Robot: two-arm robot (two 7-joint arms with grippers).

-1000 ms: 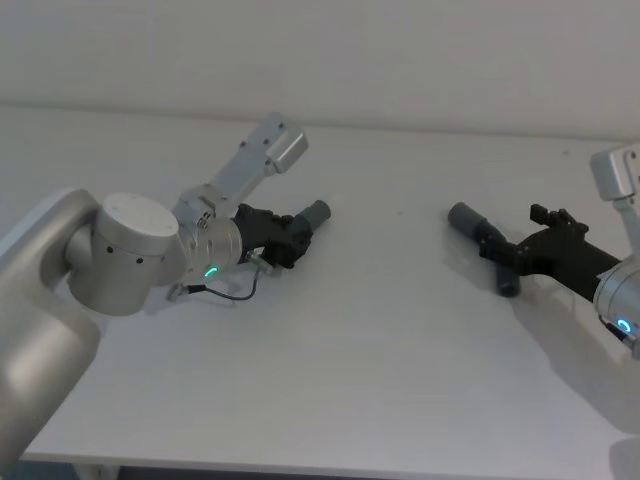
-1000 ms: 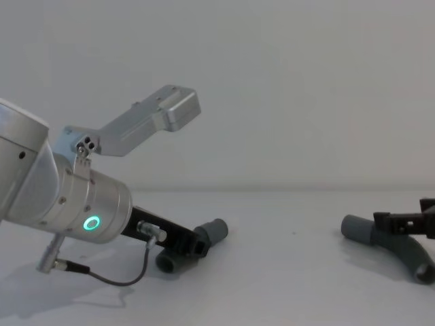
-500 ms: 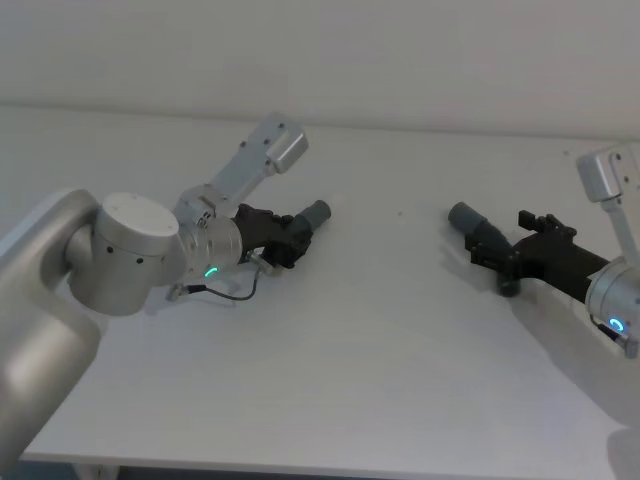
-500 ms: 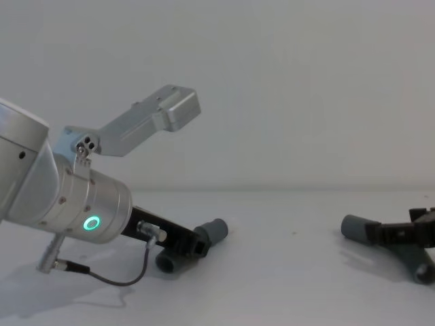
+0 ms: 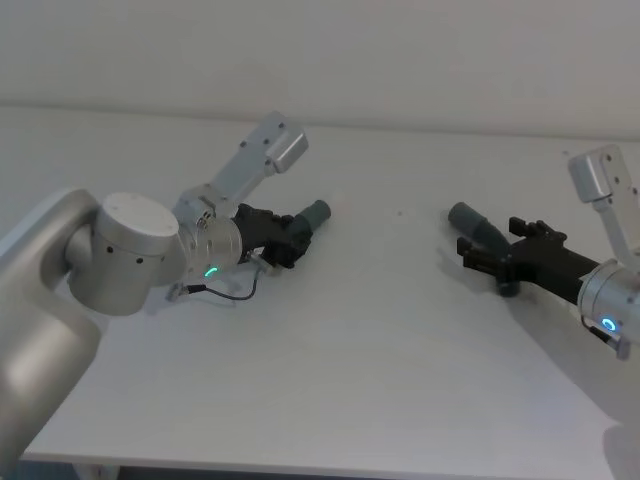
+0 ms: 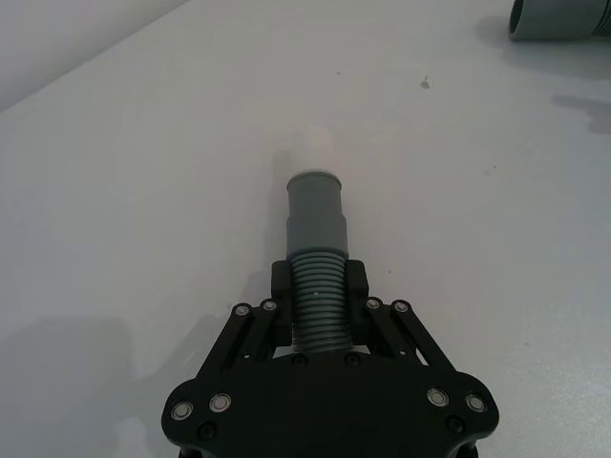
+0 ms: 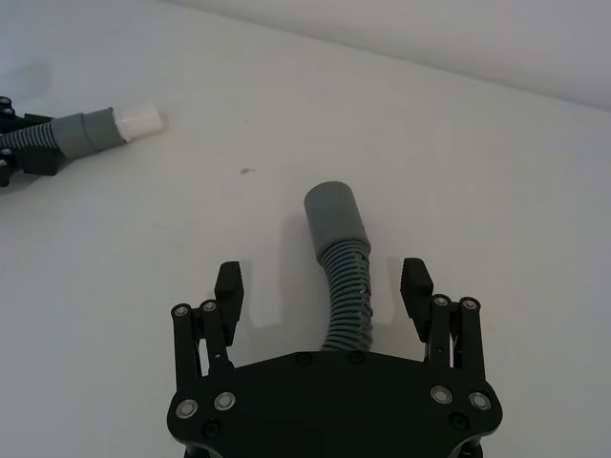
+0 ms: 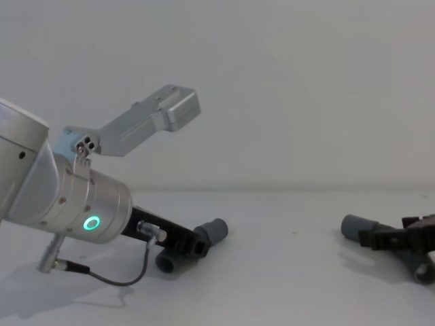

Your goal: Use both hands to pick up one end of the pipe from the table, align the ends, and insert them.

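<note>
Left gripper (image 5: 290, 238) sits low over the table (image 5: 350, 360) on the left side, its black toothed fingers clamped on the ribbed bend of the left pipe piece (image 6: 315, 219). The smooth cuff juts forward beyond the fingertips and ends in a short white tip (image 6: 312, 151). From where I stand that cuff points across the table and a little away from the robot's body. Whether the piece has left the surface I cannot tell.

Well apart on the right, the right pipe piece (image 7: 336, 221) lies on the table. The right gripper (image 7: 323, 279) is at it with fingers spread wide, one on each side of the ribbed section, and a clear gap shows between each pad and the hose. The piece's long axis runs along the gripper's own reach, with the grey cuff sticking out past the fingertips towards the left and slightly away from the robot.

To my eye the grasp on the right is not yet set up and needs the gripper to move down before the fingers close on the ribs. The two cuffs face each other's side of the table but angle off rather than sharing one line, so both need lifting and turning before the white tip can enter the open cuff.
</note>
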